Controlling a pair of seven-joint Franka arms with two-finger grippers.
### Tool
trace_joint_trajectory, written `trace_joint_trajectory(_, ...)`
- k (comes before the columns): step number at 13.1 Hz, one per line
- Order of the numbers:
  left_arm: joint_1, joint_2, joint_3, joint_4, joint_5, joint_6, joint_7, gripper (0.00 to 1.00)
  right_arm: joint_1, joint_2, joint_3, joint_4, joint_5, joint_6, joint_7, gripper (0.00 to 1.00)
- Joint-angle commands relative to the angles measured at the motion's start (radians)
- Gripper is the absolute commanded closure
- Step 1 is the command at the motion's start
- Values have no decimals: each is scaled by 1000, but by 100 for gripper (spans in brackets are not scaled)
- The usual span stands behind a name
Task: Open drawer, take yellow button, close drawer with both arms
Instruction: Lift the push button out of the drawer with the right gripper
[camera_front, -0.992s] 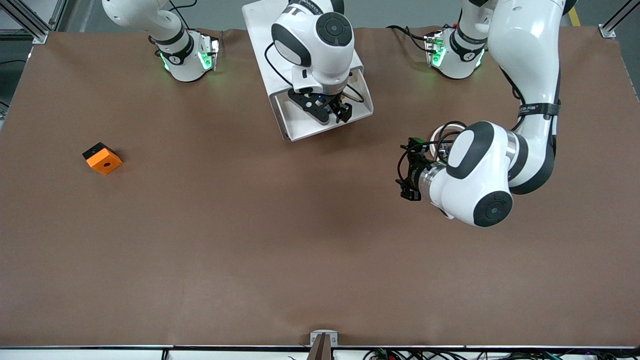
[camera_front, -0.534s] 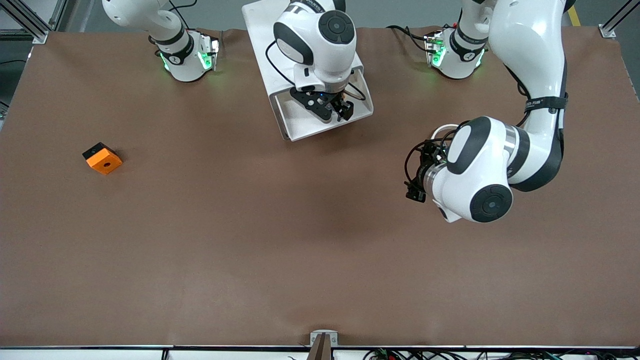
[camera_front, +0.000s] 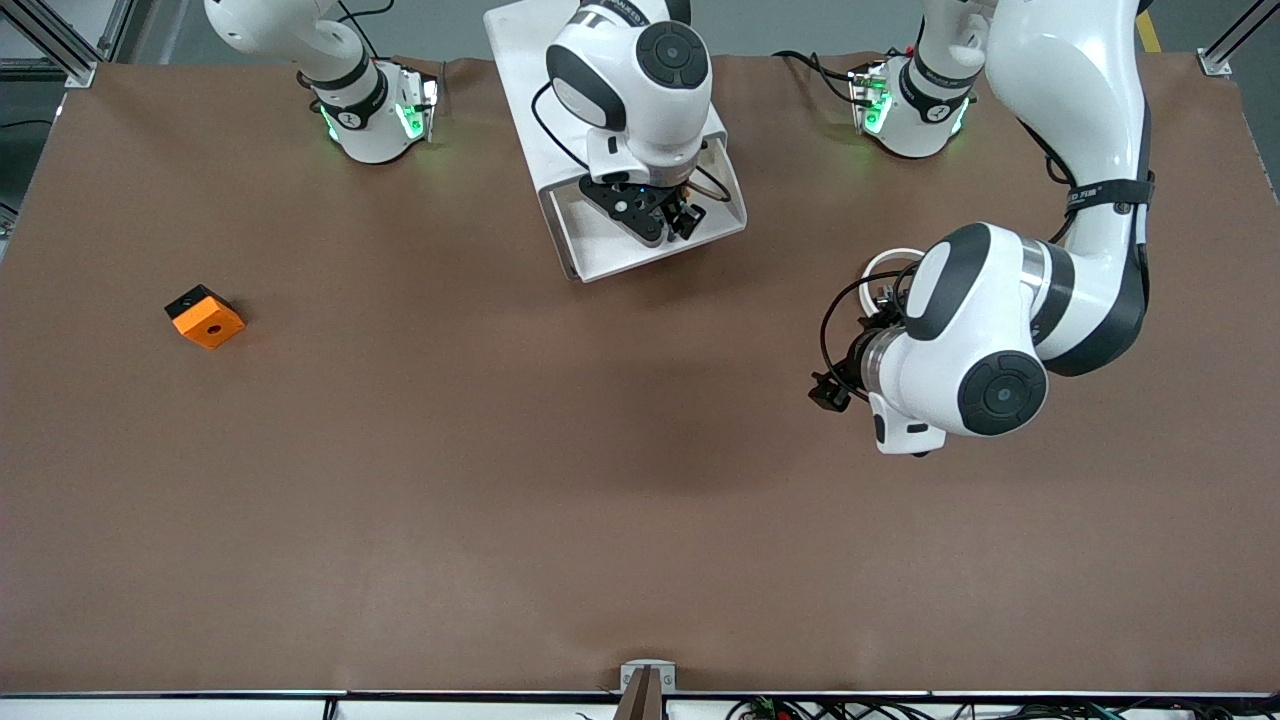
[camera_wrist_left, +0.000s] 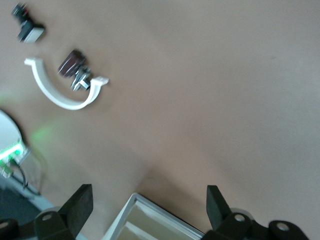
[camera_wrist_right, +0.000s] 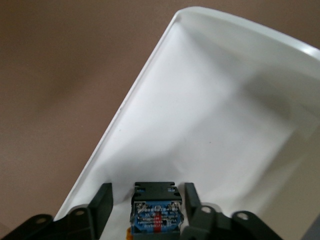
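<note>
The white drawer (camera_front: 598, 262) stands pulled out of its white cabinet (camera_front: 515, 60), between the two arm bases. My right gripper (camera_front: 665, 215) is down inside it. In the right wrist view the drawer's rim (camera_wrist_right: 131, 102) frames the button (camera_wrist_right: 155, 210), seen by its black-and-blue body. My right gripper (camera_wrist_right: 148, 204) straddles it: one finger (camera_wrist_right: 102, 205) stands clearly off it, the other is almost touching. My left gripper (camera_front: 830, 390) hangs open over bare table toward the left arm's end, mostly hidden under its wrist. In the left wrist view it (camera_wrist_left: 148, 205) holds nothing.
An orange square block (camera_front: 205, 317) with a centre hole lies toward the right arm's end. A white curved piece (camera_front: 885, 263) lies beside the left arm, also seen as the white curved piece (camera_wrist_left: 62, 95) with small black clip parts (camera_wrist_left: 75, 70). A corner of the drawer unit (camera_wrist_left: 127, 210) shows.
The left arm's wrist has swung toward its own end of the table and slightly farther from the front camera. The right gripper has shifted slightly inside the drawer and its fingers stand closer together.
</note>
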Motion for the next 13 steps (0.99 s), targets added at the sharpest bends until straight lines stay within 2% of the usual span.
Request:
trace_joint_trajectory(1, -10, -22, -1, -19, 26, 42, 97, 0, 5, 10, -6, 22, 9, -6, -3, 100)
trace_joint_trajectory(4, -16, -39, -4, -38, 52, 85, 224, 0, -1, 10, -6, 31, 12, -5, 0, 100)
trace_joint_trajectory(6, -20, -38, -16, -42, 60, 102, 304, 0, -21, 8, -9, 74, 69, -11, -5, 100)
trace_joint_trajectory(8, -26, -36, -18, -49, 58, 117, 338, 0, -50, 7, -7, 114, 84, -14, -9, 100)
trace_joint_trajectory(11, -27, -33, -34, -60, 58, 143, 339, 0, -109, -8, -7, 149, 88, -84, -125, 100)
trace_joint_trajectory(13, -25, -41, -39, -97, 60, 183, 373, 0, -180, -53, -12, 155, 85, -158, -259, 100)
